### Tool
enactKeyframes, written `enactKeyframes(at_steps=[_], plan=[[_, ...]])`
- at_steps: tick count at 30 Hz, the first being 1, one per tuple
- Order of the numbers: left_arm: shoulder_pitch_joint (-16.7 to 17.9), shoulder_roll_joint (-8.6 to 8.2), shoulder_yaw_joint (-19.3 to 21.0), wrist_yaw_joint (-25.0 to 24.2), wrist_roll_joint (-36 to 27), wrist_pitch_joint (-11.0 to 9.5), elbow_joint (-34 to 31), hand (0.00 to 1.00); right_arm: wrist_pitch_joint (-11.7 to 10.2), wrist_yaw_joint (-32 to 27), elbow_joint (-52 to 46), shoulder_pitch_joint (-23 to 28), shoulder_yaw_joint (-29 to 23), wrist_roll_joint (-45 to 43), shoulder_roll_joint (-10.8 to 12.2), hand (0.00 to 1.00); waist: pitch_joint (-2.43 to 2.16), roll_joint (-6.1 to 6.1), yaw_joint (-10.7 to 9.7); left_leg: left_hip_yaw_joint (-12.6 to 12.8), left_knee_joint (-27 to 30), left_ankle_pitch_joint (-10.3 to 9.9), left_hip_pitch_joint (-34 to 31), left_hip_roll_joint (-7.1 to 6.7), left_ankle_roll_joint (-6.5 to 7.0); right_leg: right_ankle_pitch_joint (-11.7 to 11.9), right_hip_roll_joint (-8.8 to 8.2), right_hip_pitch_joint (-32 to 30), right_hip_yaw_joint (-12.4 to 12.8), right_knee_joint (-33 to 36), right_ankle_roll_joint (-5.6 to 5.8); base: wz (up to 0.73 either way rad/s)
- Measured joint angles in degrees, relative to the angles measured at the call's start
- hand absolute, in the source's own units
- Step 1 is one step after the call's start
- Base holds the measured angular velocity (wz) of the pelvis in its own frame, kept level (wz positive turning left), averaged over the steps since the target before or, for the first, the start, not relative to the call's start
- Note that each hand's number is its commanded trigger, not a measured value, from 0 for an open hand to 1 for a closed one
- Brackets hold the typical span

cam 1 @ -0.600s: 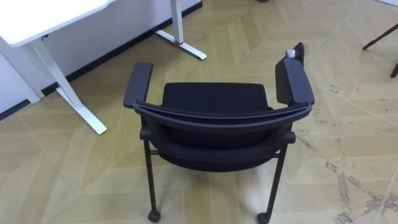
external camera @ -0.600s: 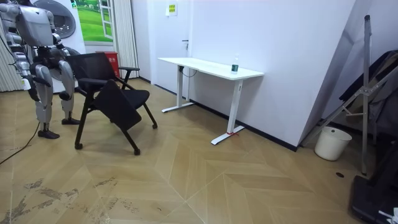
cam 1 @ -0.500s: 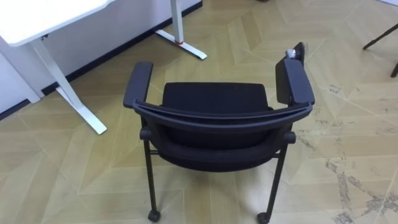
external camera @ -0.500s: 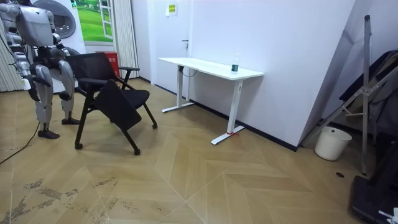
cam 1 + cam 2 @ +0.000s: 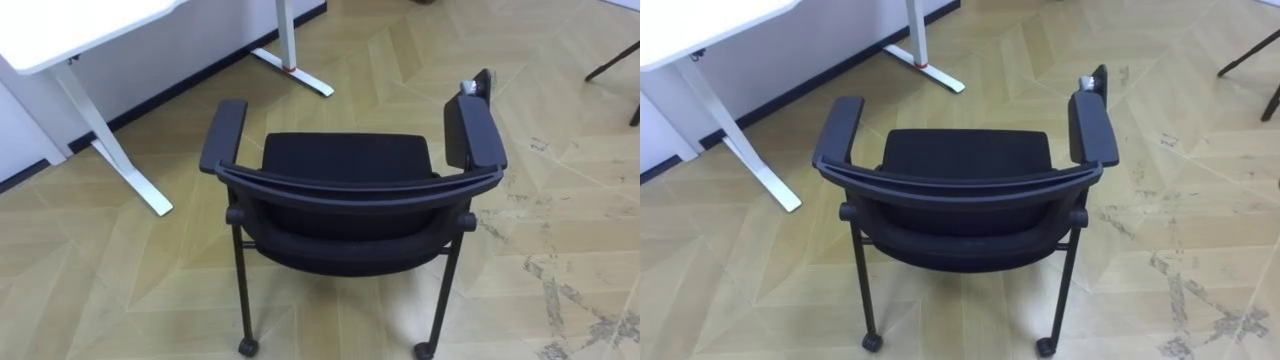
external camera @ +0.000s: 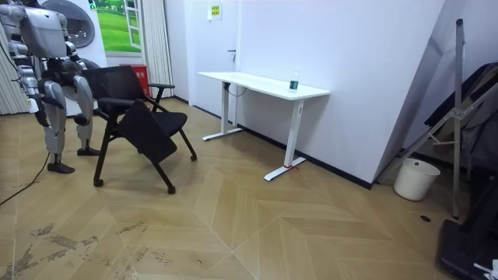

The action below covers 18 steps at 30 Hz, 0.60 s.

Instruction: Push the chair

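light: bright, even | shadow: faint under chair (image 5: 345,190) | glare: on white desk (image 5: 60,30)

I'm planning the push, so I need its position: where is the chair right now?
The chair stands on the wood floor at the eye views' centre, backrest nearest the camera, with the white desk ahead to its left.
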Motion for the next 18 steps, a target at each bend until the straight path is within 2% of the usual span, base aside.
enactKeyframes(at_steps=[12,16,18], plan=[[0.99,-0.15,0.01,1.74,-0.39,-0.01,0.11,0.00,-0.02,-0.82,0.11,0.81,-0.01,1.89,0.06,0.00,0.09,0.07,-0.04,0.05,-0.10,0.00,0.25,0.00,0.00,0.00,0.00,0.22,0.06,-0.10,0.00,0.00],[1.78,-0.37,2.61,3.33,-0.27,0.21,0.15,0.00,-0.01,-1.28,0.04,1.20,-0.11,2.03,0.05,0.00,0.18,0.17,0.17,0.05,-0.22,0.00,0.76,0.00,0.00,0.00,0.00,0.75,0.11,-0.29,0.00,0.00],[2.16,-0.34,4.34,3.44,-0.26,0.84,0.13,0.00,0.04,-1.22,0.04,1.38,-0.81,1.71,0.02,0.00,0.07,0.29,0.22,0.08,-0.17,-0.07,1.11,0.00,-0.10,0.00,0.00,1.29,0.10,-0.78,0.00,0.00]])
